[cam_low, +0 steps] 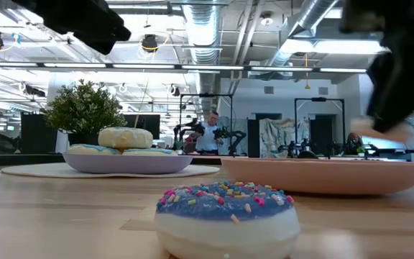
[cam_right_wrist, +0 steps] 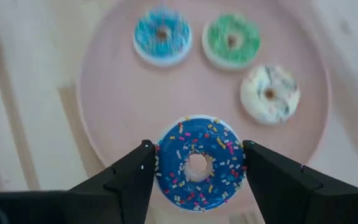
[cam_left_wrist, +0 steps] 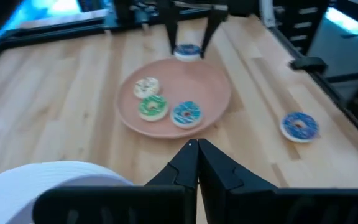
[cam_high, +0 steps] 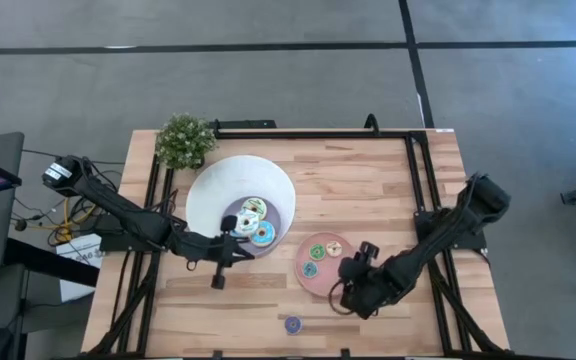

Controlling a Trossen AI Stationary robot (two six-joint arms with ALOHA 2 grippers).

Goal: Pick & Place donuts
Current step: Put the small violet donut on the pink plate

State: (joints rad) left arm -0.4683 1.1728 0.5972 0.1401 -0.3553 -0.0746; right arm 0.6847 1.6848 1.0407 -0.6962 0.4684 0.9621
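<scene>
My right gripper is shut on a dark blue donut with sprinkles above the right edge of the pink plate. Three small donuts lie flat on that plate: blue, green and white. Another blue donut rests flat on the wood near the table's near edge, large in the low view. Three more donuts lie in the white bowl. My left gripper is shut and holds nothing, by the bowl's near rim. My right gripper pinches the dark blue donut by two opposite sides of its outer rim, one finger on each side. The fingers come from above, pointing down. The donut lies level, iced side up, lifted clear above the plate's edge.
A small potted plant stands at the far left corner. Black frame rails run along the table's left, far and right sides. Bare wood lies between the bowl and the plate and along the near edge. A person shows far off in the room.
</scene>
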